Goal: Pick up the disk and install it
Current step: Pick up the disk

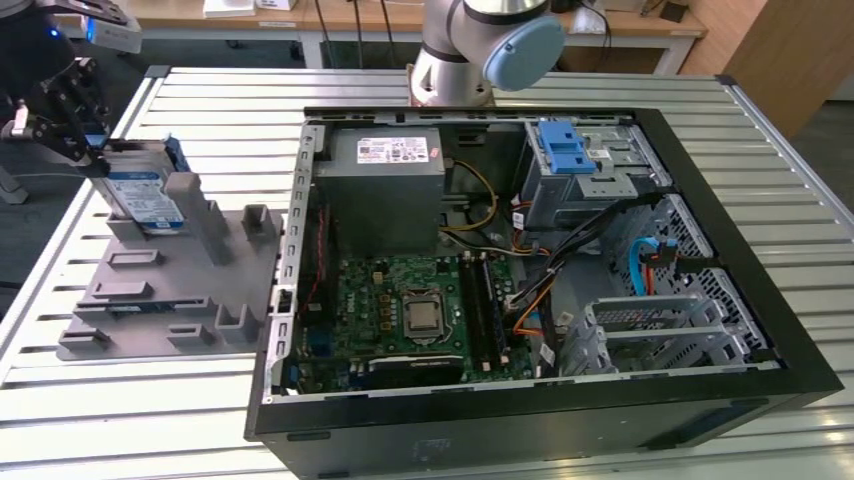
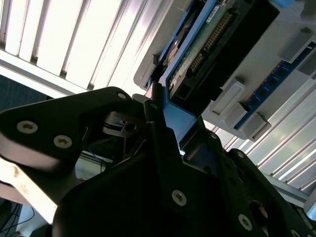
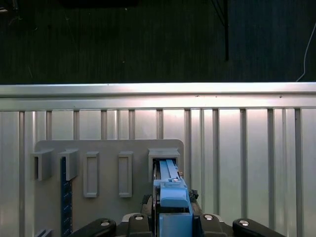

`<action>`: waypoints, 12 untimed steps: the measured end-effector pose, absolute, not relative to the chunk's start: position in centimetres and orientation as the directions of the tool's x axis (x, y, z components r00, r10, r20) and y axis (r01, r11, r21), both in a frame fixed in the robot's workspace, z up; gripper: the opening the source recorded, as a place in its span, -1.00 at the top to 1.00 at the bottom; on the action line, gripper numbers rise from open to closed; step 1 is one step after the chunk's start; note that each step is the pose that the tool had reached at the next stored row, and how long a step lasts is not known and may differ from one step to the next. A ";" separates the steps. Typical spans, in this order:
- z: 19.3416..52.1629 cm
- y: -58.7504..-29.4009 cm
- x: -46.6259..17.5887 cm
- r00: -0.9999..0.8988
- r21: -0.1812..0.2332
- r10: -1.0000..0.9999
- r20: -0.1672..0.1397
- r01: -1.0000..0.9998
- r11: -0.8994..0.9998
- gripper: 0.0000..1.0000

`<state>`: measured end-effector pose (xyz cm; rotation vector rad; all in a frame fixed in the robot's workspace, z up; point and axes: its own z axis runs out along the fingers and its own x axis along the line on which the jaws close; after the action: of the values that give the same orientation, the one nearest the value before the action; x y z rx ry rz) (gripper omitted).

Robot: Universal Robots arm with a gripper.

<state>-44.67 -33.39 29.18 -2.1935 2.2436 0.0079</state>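
Desk [image 1: 781, 140]: slatted metal top, carries all items below.

Tool [image 1: 88, 142]: black, at the far end of the exterior view's left, over the desk's edge. In both wrist views its fingers [image 2: 154, 106] lie against either side of the disk's blue rail, closed narrow on it; tool [image 3: 173, 210] sits at the disk's upper end.

Disk [image 1: 144, 195]: silver-grey drive with a white-and-blue label and blue edge rails. It stands upright on its edge in a slot at the far end of the grey holder, just right of the tool. Its green circuit side [image 2: 207, 44] shows in the second wrist view; its top rail [image 3: 170, 177] shows in the first wrist view.

Holder [image 1: 174, 290]: flat grey block with raised posts and slots, lying on the desk left of the computer case. A narrow blue strip [image 3: 64, 197] stands in another of its slots.

Computer case [image 1: 534, 420]: black, lying open side up, in the middle and toward the exterior view's right. Inside are:
- a grey power supply [image 1: 387, 160], far left
- a green circuit board [image 1: 400, 310], near left
- a metal drive bay [image 1: 594, 180], far right, with a blue latch [image 1: 567, 150] on top
- a thin blue cable [image 1: 650, 265], right of the board

Arm base [image 1: 467, 45]: grey, stands on the desk beyond the case.
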 end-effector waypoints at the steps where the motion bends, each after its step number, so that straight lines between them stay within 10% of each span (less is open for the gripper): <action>1: 29.2 -33.4 -44.7 -0.023 0.001 -1.000 -0.006 -1.000 0.023 0.27; 12: 29.0 -33.4 -44.7 -0.023 0.001 -1.000 -0.006 -1.000 0.023 0.12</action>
<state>-44.67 -33.39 29.01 -2.1936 2.2436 0.0080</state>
